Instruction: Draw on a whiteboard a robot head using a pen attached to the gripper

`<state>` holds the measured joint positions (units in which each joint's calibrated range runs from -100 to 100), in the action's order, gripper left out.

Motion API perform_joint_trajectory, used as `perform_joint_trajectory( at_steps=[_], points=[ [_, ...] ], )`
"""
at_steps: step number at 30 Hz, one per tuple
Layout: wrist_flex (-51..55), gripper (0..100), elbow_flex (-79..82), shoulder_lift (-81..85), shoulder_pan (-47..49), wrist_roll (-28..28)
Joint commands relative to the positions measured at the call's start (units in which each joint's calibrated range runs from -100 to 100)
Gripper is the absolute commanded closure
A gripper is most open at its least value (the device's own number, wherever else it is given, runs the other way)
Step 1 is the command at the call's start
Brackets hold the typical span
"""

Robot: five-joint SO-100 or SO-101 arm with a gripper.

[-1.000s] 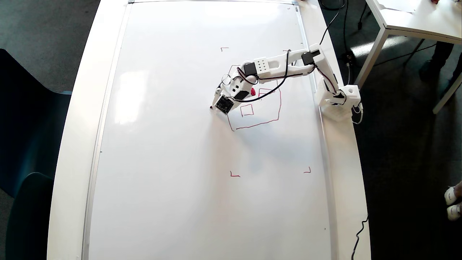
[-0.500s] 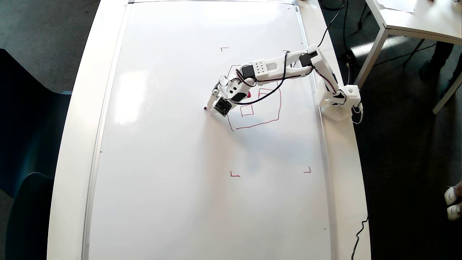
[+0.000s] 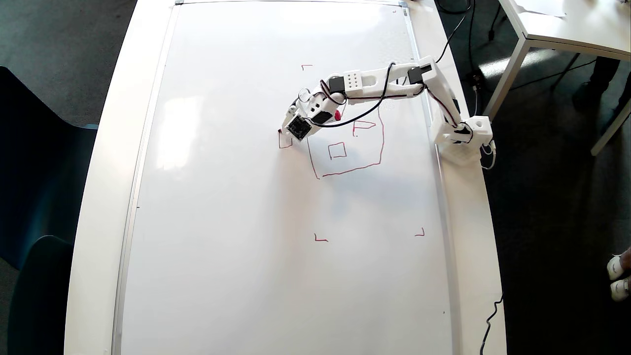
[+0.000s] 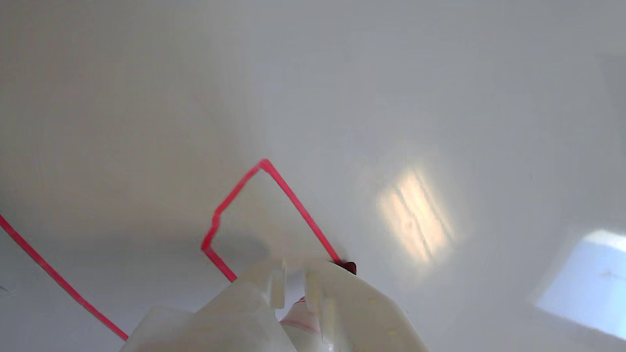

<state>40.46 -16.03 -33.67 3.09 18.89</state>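
The whiteboard (image 3: 222, 222) fills the overhead view. On it is the red robot head (image 3: 382, 143): a rough square outline with one small square and one open, pointed shape inside. My white gripper (image 3: 291, 125) hovers at the outline's upper left, shut on the pen, whose red end (image 3: 337, 115) sticks out behind. In the wrist view the gripper (image 4: 293, 274) enters from below with its jaws nearly together. The pen's red tip (image 4: 349, 267) touches the board at the end of a small open box of red line (image 4: 264, 166). That box (image 3: 285, 142) lies left of the outline.
The arm's base (image 3: 463, 135) stands on the table's right rim, with a black cable running off the far edge. Small red corner marks (image 3: 320, 239) frame the drawing area. A second table (image 3: 567, 24) stands at upper right, dark chairs (image 3: 29, 197) at left.
In the overhead view the gripper moved left and then up along the board. The pen left new red line there, forming a small box left of the outline.
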Motion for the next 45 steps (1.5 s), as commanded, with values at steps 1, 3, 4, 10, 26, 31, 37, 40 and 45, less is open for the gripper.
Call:
perform_joint_trajectory(
  at_steps=[1,3,4,10,26,31,37,40,45],
  points=[
    [0.55,99,0.37,1.09,-1.07,-0.18],
    [0.55,99,1.19,1.18,-1.73,-0.18],
    [0.55,99,1.28,1.26,-1.8,-0.12],
    [6.29,99,2.64,3.27,-2.54,0.47],
    [6.11,99,9.36,7.47,-0.48,2.07],
    [6.03,99,9.27,7.38,1.0,2.56],
    [6.03,99,9.36,7.38,1.73,3.25],
    [6.03,99,9.27,7.38,1.73,3.15],
    [6.03,99,9.54,7.38,2.76,3.25]
  ],
)
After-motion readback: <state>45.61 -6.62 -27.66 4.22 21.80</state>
